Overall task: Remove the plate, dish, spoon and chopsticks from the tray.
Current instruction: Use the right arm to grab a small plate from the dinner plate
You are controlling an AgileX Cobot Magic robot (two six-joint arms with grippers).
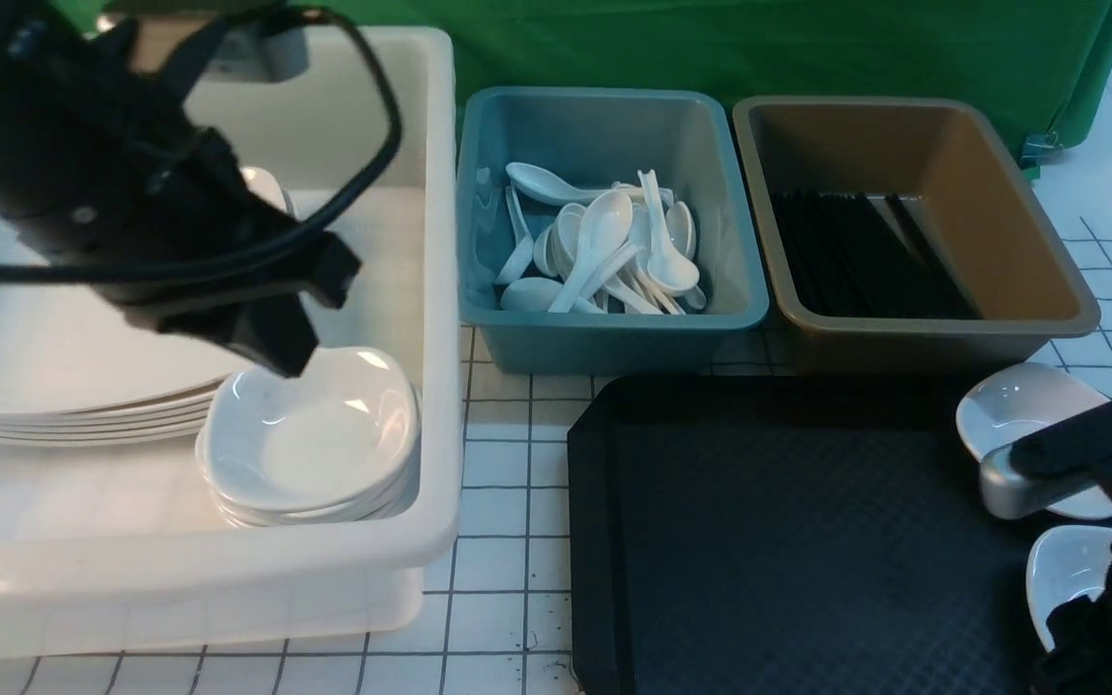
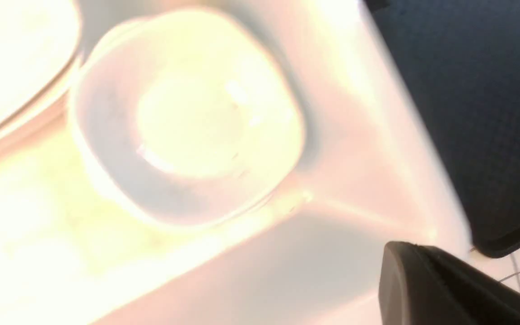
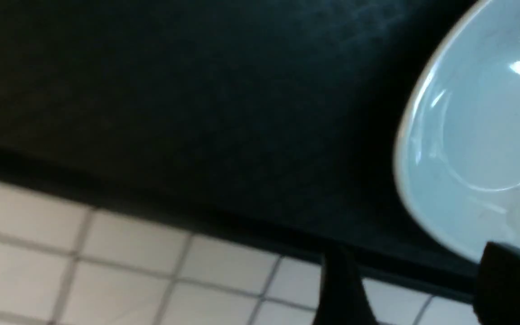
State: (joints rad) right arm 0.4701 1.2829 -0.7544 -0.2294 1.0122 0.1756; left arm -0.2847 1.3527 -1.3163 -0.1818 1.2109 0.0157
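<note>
To our left, a white tub (image 1: 440, 290) holds stacked plates (image 1: 54, 367) and, nearer and to their right, stacked dishes (image 1: 315, 444). Our left gripper (image 1: 281, 352) hangs just above those dishes. Farther off sit a blue tub (image 1: 614, 333) of white spoons (image 1: 604, 251) and, right of it, a brown tub (image 1: 903, 343) of black chopsticks (image 1: 855, 261). The black tray (image 1: 788, 541) lies near right, with two loose dishes (image 1: 1019, 401) at its right side, partly behind our right arm (image 1: 1097, 454).

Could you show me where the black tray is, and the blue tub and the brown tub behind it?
black tray (image 1: 788, 541): front view, on its bare textured floor.
blue tub (image 1: 604, 130): front view, on its inner far wall.
brown tub (image 1: 865, 145): front view, on its inner far wall.
</note>
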